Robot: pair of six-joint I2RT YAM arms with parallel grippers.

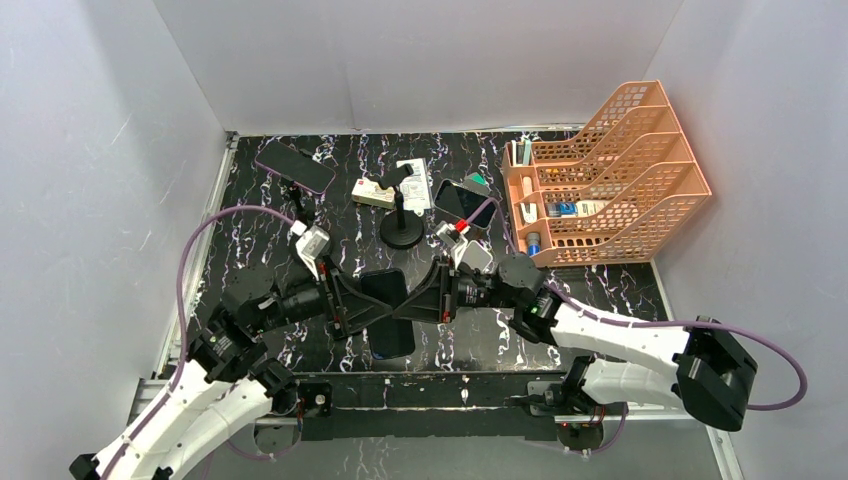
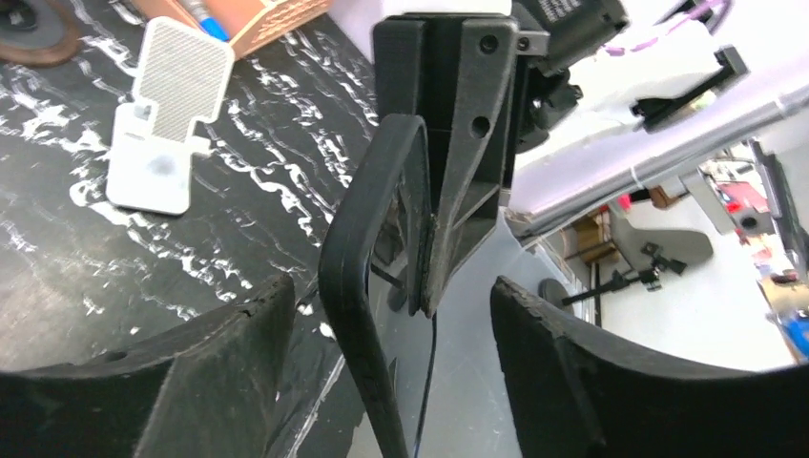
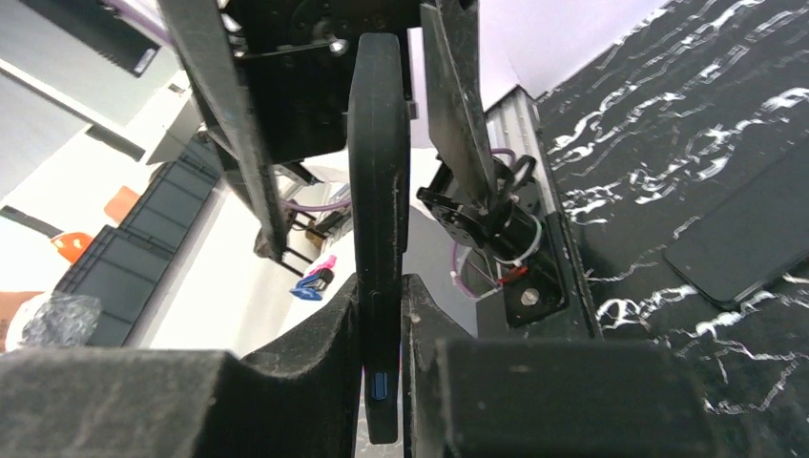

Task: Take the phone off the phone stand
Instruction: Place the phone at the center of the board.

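A black phone (image 1: 388, 310) is held near the table's front middle, apart from the black phone stand (image 1: 403, 232) with its round base behind it. My right gripper (image 1: 432, 296) is shut on the phone; in the right wrist view the phone (image 3: 379, 191) stands edge-on, pinched between my pads (image 3: 382, 363). My left gripper (image 1: 345, 305) is open, one finger on each side of the phone's other end. In the left wrist view the phone's edge (image 2: 358, 286) sits inside the gap of that gripper (image 2: 391, 363), touching neither finger.
An orange file rack (image 1: 610, 170) stands at the back right. Other phones lie at the back left (image 1: 295, 165) and beside the stand (image 1: 462, 203). Small boxes (image 1: 375, 193) lie behind the stand. A white stand (image 2: 167, 114) sits on the black marbled table (image 1: 260, 240).
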